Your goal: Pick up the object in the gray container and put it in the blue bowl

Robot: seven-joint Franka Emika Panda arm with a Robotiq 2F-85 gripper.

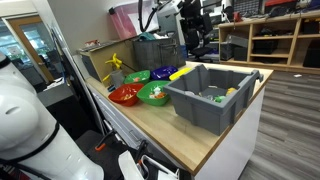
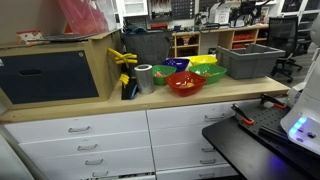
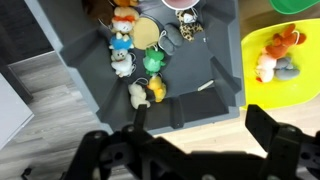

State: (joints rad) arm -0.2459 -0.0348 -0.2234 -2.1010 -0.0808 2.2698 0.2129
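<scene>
The gray container (image 1: 215,100) stands at the counter's end in both exterior views (image 2: 250,62). In the wrist view its floor (image 3: 185,85) holds several small toys, among them a green one (image 3: 153,62) and a white-and-yellow one (image 3: 146,93). The blue bowl (image 1: 163,72) sits behind the other bowls and also shows in an exterior view (image 2: 178,64); it is out of the wrist view. My gripper (image 3: 200,125) is open and empty, high above the container's far wall and the counter edge.
A yellow bowl (image 3: 280,60) holding toys sits beside the container. Green bowls (image 1: 153,94) (image 2: 207,72), a red-orange bowl (image 1: 124,96) and a silver cup (image 2: 144,77) crowd the counter. A dark box (image 2: 55,75) stands at the counter's other end.
</scene>
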